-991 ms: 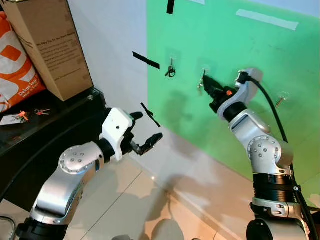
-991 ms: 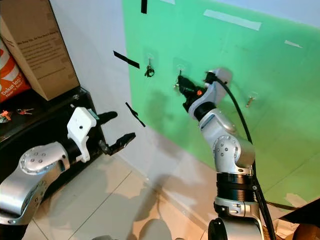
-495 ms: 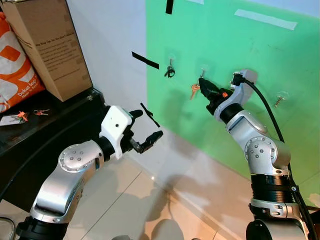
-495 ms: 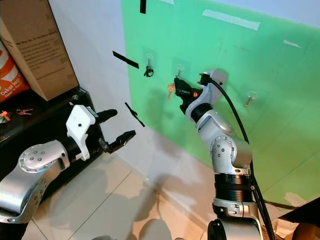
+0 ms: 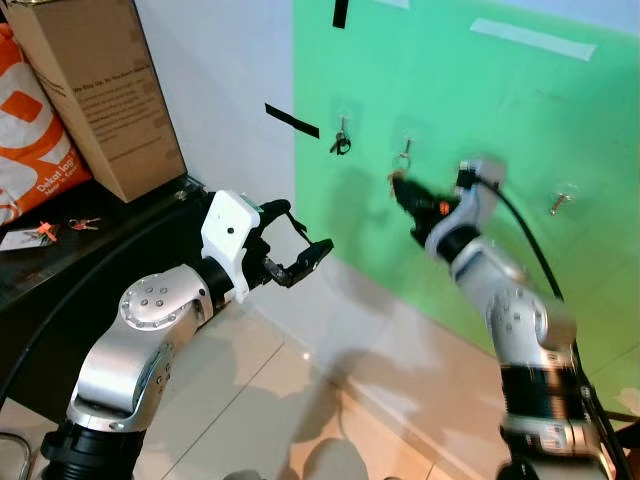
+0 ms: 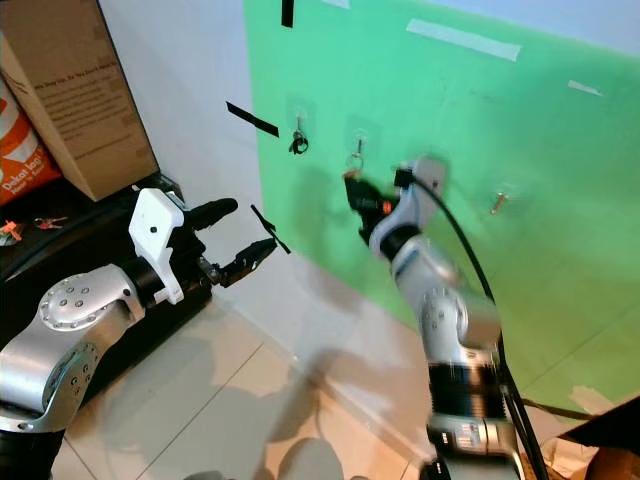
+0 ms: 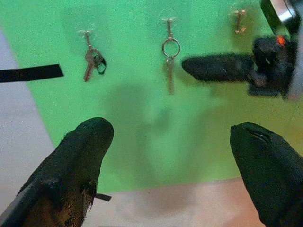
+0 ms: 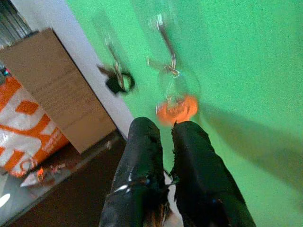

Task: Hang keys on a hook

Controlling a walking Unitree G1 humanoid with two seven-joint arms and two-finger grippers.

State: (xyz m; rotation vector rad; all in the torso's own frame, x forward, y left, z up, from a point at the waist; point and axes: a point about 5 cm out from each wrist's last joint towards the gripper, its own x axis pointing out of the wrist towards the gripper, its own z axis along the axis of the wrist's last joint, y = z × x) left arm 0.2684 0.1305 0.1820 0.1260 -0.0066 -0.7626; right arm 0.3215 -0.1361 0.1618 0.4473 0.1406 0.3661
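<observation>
Three hooks sit in a row on the green wall (image 5: 500, 100), and your keys (image 7: 169, 73) look to be hanging by their ring on the middle hook (image 7: 168, 26) — the left wrist view gives the cleanest look, ring over the peg and key dangling straight down. The hook to its left carries another key set (image 5: 340, 142), and the far hook (image 5: 562, 197) is empty.

Your right gripper (image 5: 400, 190) is just beside and slightly below the hung keys, fingers drawn close with nothing between them as far as I can see; in its own wrist view the tips sit right under the orange tag (image 8: 176, 109). That arm is motion-blurred, so don't trust its exact position too much.

Your left gripper (image 5: 300, 245) is held out in front of the black cabinet (image 5: 100, 260), fingers spread wide and empty, well apart from the wall. It's just acting as a spare camera.

My read: the hanging itself looks done and you're at the release-and-retreat step. Next move calls for pulling the right gripper straight back off the wall without snagging the ring or tag — then check the keys stay put.
</observation>
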